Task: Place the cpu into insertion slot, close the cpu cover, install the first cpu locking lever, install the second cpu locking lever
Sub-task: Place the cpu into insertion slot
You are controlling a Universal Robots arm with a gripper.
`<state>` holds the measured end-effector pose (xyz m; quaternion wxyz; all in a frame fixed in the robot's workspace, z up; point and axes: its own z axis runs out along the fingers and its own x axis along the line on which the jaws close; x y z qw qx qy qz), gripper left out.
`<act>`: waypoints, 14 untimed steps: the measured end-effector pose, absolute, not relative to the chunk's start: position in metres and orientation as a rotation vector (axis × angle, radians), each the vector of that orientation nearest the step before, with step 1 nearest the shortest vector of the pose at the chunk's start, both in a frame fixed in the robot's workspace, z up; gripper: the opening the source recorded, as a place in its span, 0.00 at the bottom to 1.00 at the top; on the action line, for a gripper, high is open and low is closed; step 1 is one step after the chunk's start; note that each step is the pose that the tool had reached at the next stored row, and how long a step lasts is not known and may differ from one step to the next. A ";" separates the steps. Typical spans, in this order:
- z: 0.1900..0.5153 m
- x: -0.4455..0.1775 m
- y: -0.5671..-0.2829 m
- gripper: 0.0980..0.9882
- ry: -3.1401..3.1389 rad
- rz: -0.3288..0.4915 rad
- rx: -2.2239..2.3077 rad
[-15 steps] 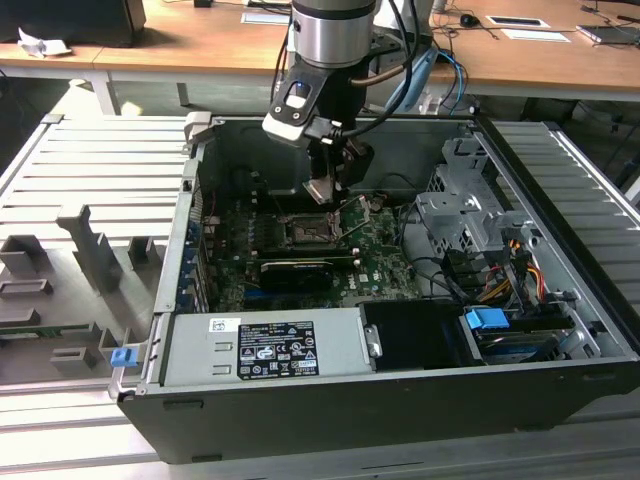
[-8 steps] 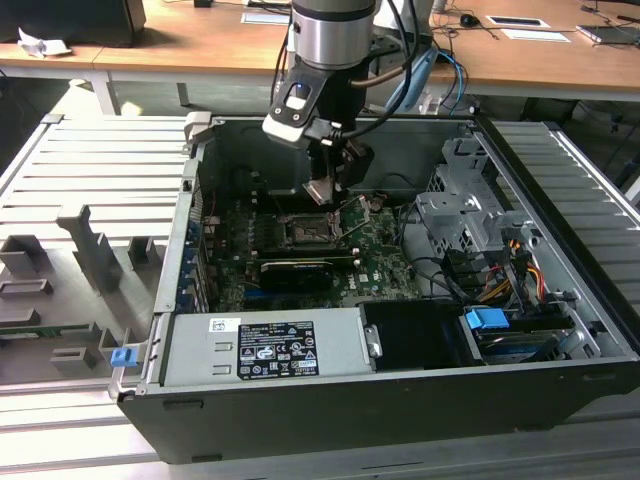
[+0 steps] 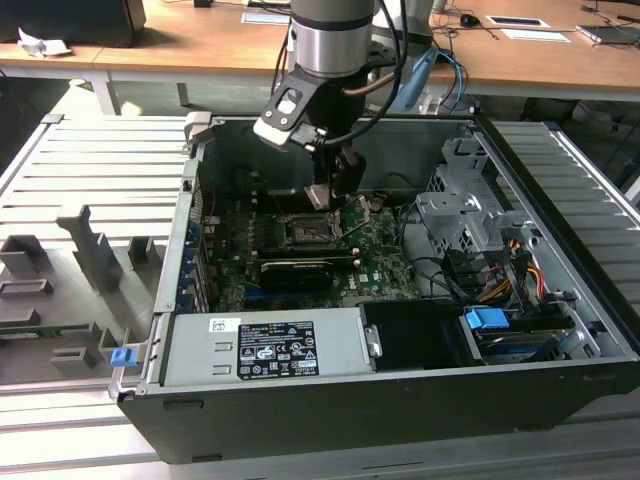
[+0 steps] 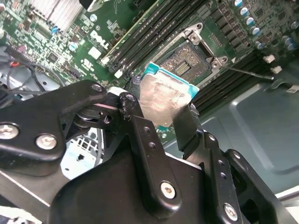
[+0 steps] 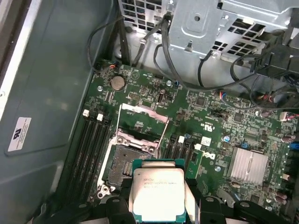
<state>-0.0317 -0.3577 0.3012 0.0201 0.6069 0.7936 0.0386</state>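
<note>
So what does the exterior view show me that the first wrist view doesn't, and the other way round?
Exterior view: the robot arm reaching down into the open computer case, the grey power supply nearest the camera, and wooden desks behind. First wrist view: close detail of the board, such as the coin battery, the silver heatsink and the cpu cover standing raised. Both: the cpu, held in the gripper, close to the insertion slot but not yet in it.
</note>
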 end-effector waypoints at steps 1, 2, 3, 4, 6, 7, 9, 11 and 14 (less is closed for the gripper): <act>0.301 -0.032 -0.358 0.48 2.461 0.120 1.884; 0.300 -0.032 -0.358 0.48 2.460 0.120 1.884; 0.300 -0.032 -0.358 0.48 2.460 0.119 1.884; 0.300 -0.032 -0.358 0.48 2.460 0.119 1.885; 0.299 -0.032 -0.358 0.48 2.460 0.119 1.885; 0.299 -0.032 -0.358 0.48 2.460 0.119 1.885; 0.298 -0.032 -0.358 0.48 2.460 0.119 1.885; 0.297 -0.032 -0.358 0.48 2.460 0.119 1.885; 0.296 -0.032 -0.358 0.48 2.459 0.119 1.886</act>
